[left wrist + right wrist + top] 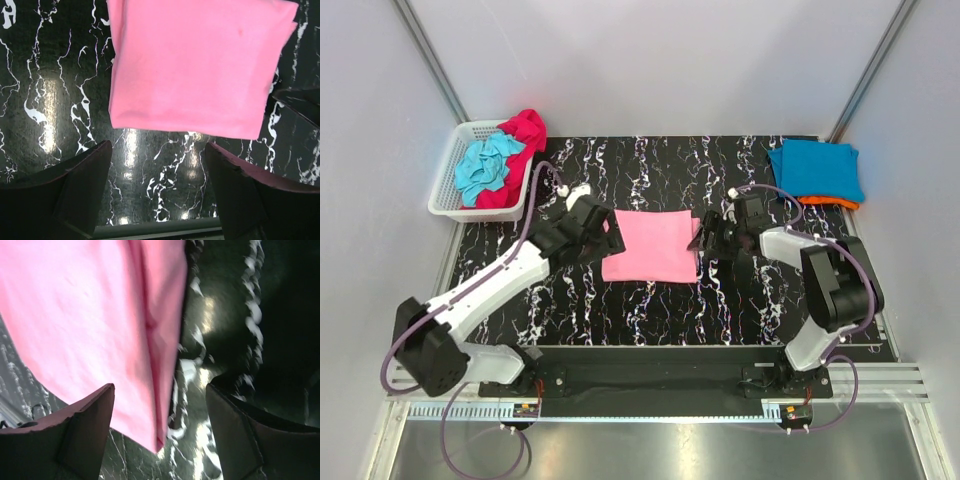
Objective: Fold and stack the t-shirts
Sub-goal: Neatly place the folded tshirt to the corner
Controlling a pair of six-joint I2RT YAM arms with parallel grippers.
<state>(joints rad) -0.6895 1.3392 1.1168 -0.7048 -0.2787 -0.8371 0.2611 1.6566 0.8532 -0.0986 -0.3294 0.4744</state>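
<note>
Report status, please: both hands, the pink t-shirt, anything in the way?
Left hand open, empty. Right hand open, empty. Pink t-shirt folded, flat on table between them. Nothing in the way.

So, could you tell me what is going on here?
Two robot arms are folding t-shirts. The pink t-shirt lies folded centrally, the left gripper and right gripper open at its sides, holding nothing. A blue t-shirt sits folded on an orange one far right; a teal one and a red one wait in the basket.
</note>
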